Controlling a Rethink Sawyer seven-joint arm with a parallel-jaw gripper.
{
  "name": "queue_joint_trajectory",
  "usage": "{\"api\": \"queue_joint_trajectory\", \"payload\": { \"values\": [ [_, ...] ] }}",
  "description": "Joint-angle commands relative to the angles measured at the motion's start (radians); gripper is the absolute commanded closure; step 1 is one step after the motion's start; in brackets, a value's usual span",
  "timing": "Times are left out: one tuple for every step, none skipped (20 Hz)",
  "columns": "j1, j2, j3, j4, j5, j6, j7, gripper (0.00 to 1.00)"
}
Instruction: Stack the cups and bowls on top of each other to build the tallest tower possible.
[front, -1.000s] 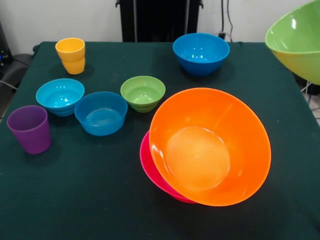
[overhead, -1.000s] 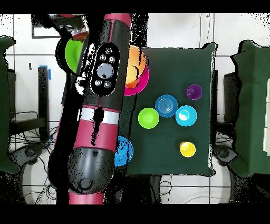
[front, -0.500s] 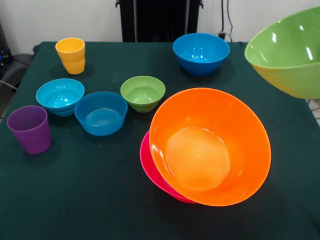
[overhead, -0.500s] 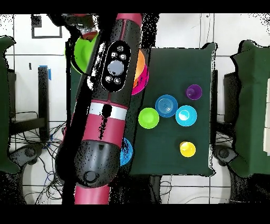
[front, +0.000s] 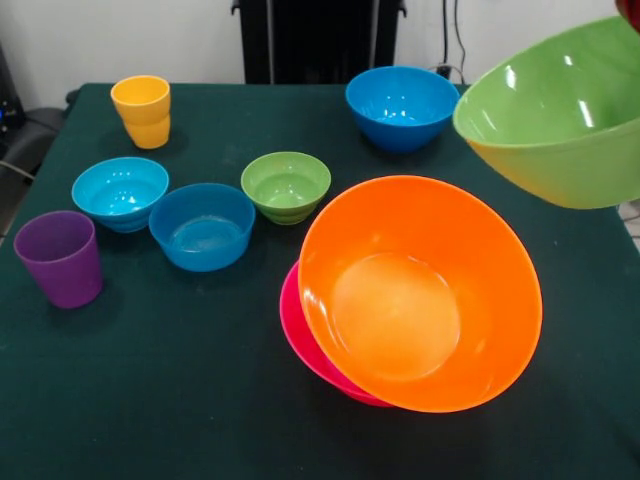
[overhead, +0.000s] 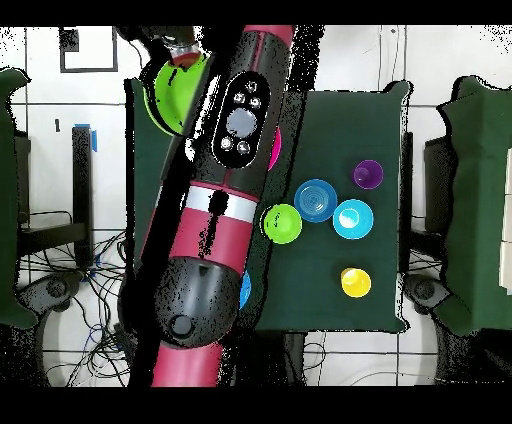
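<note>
dark green table (front: 150, 390), bowls (front: 205, 225), cups (front: 60, 257)

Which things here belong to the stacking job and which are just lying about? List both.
Job: yellow cup, purple cup, cyan bowl, small blue bowl, small green bowl, medium blue bowl, large orange bowl, pink bowl under it, raised green bowl.

Lying about: floor cables, blue tape on the floor.

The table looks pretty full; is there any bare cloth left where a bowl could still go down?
Yes. The table is bare along the near edge, below the purple cup and left of the tilted orange bowl. Another open patch lies between the yellow cup and the far blue bowl. The left cluster of small bowls is crowded.
</note>
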Motion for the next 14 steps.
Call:
{"api": "queue_joint_trajectory", "payload": {
  "values": [
    [-0.022,0.033,-0.023,-0.044,-0.013,-0.082,-0.304,1.00],
    [-0.024,0.036,-0.027,-0.044,-0.014,-0.091,-0.308,1.00],
    [-0.032,0.042,-0.036,-0.047,-0.018,-0.109,-0.320,1.00],
    [-0.037,0.047,-0.042,-0.049,-0.016,-0.118,-0.330,1.00],
    [-0.048,0.056,-0.048,-0.052,-0.013,-0.132,-0.352,1.00],
    [-0.054,0.063,-0.045,-0.053,-0.016,-0.146,-0.366,1.00],
    [-0.060,0.070,-0.042,-0.055,-0.019,-0.159,-0.380,1.00],
    [-0.064,0.071,-0.044,-0.056,-0.016,-0.161,-0.387,1.00],
    [-0.069,0.074,-0.042,-0.058,-0.015,-0.167,-0.399,1.00],
    [-0.072,0.074,-0.045,-0.059,-0.010,-0.166,-0.404,1.00],
    [-0.074,0.074,-0.048,-0.059,-0.008,-0.166,-0.409,1.00],
    [-0.075,0.074,-0.047,-0.059,-0.008,-0.166,-0.410,1.00],
    [-0.074,0.074,-0.046,-0.057,-0.008,-0.166,-0.411,1.00],
    [-0.072,0.075,-0.038,-0.055,-0.015,-0.167,-0.411,1.00]
  ]
}}
